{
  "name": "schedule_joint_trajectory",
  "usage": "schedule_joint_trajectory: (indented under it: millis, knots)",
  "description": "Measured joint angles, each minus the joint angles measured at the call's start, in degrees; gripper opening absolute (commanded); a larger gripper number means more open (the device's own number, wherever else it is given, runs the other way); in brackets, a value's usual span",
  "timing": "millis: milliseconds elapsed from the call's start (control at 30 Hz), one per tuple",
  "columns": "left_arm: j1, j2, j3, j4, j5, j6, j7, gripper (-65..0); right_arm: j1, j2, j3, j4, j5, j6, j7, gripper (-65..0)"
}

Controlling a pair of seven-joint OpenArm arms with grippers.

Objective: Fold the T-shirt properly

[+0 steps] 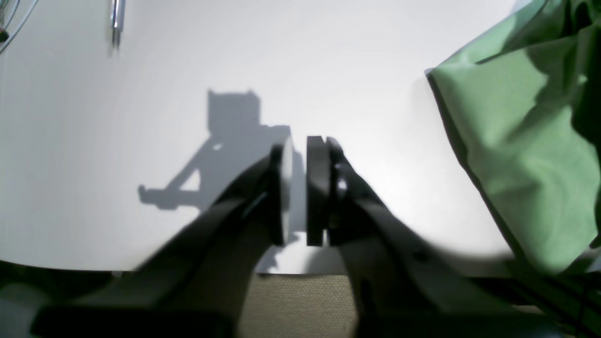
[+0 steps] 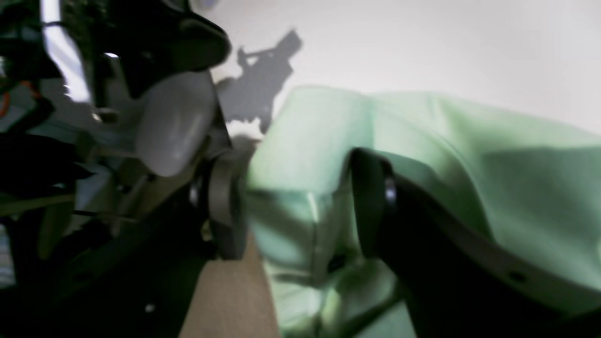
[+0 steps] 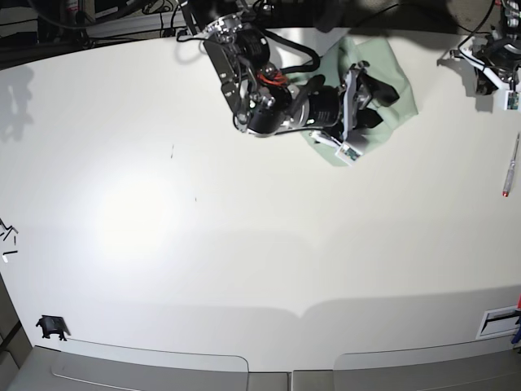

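Note:
The pale green T-shirt lies bunched at the table's far edge. It fills the right of the right wrist view and shows at the right edge of the left wrist view. My right gripper is down on the shirt with its jaws apart and a thick fold of cloth between them; in the base view it sits over the shirt's near side. My left gripper hovers over bare table beside the shirt, empty, with only a thin slit between the pads; in the base view it is at the far right.
The white table is broad. A pen lies near its right edge and shows in the left wrist view. A small black object sits at the near left corner. Cables and gear crowd the far edge.

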State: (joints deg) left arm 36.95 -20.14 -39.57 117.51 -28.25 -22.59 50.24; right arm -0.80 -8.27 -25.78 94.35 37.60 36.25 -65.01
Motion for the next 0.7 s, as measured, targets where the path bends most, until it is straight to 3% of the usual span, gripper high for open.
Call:
schedule_joint_trajectory:
  millis: [167, 300, 467, 567, 633, 700]
  knots:
    - [0.0, 0.0, 0.0, 0.0, 0.0, 0.0, 0.0, -52.0, 0.2, 0.0, 0.0, 0.0, 10.1, 2.4, 0.5, -33.4]
    - [0.0, 0.0, 0.0, 0.0, 0.0, -0.1, 0.0, -52.0, 0.3, 0.0, 0.0, 0.0, 10.4, 3.1, 0.4, -33.4]
    - [0.0, 0.0, 0.0, 0.0, -1.0, 0.0, 0.0, -52.0, 4.2, -0.2, 2.4, 0.0, -2.2, 2.2, 3.0, -33.6]
    - [0.0, 0.0, -0.2, 0.0, -9.9, -0.6, 0.5, -52.1, 6.3, -0.2, 6.7, 0.0, -7.8, 1.0, 4.3, -34.0]
    - [0.0, 0.5, -0.1, 0.1, -15.9, -5.5, 0.3, -53.0, 7.3, -0.2, 9.9, 0.0, -9.6, 1.0, 4.6, -41.6]
    - [-0.2, 1.8, -0.1, 0.2, -20.5, -9.4, 0.3, -56.6, 8.5, -0.2, 13.3, 0.0, -10.6, 1.0, 4.6, -59.5]
